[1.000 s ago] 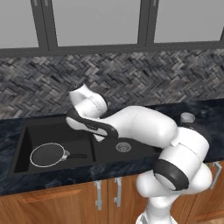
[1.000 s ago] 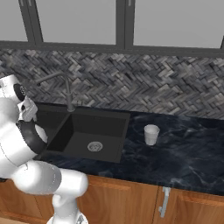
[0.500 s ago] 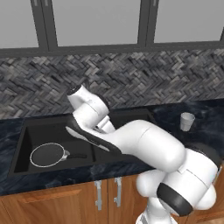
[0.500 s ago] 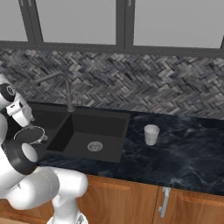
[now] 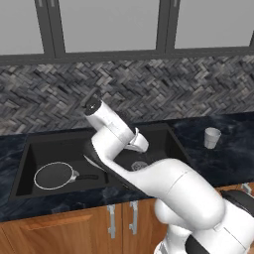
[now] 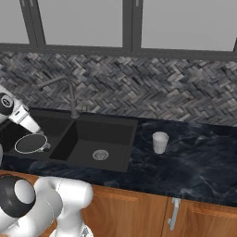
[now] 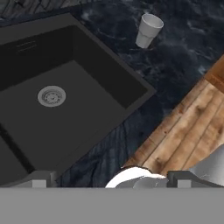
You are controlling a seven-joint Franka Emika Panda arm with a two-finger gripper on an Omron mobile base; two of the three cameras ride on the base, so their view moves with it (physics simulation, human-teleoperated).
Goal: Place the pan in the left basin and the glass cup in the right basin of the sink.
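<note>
- Arm [image 5: 163,183] swung up and rightward out of the left bowl over the last second; now arched over the sink's front edge with the hand near the divider
- Both base pictures framed as before, so base parked; change belongs to the arm alone
- Counter [image 5: 225,166] dark marble, carrying the one item not yet moved
- Sink [image 6: 132,143] matte black, two bowls, slim faucet [image 6: 69,92] behind the divider
- Left basin [image 5: 54,149] holding the pan [image 5: 53,175], flat on the floor, handle pointing toward the divider, nothing touching it; judged as first half of the task done
- Right basin [image 7: 65,118] with nothing in it beyond the silver drain [image 7: 51,96]; bare floor seen from the hand camera
- Gripper [image 7: 111,180] with jaws spread as wide as they go, nothing between them; looking down over the right bowl with the cup near the top of its picture
- Glass cup [image 5: 212,137] upright on the counter right of the sink, apart from the rim, same spot as a second ago; well apart from the fingers
- Reading of the move: release finished, retreat from the pan under way, likely turning toward the cup
- Next call, as a guess: reach across the right bowl to the counter, close on the tapered wall, lift, lower into the right bowl
- Risk: light tumbler, narrow base, easily tipped by one finger arriving first
</note>
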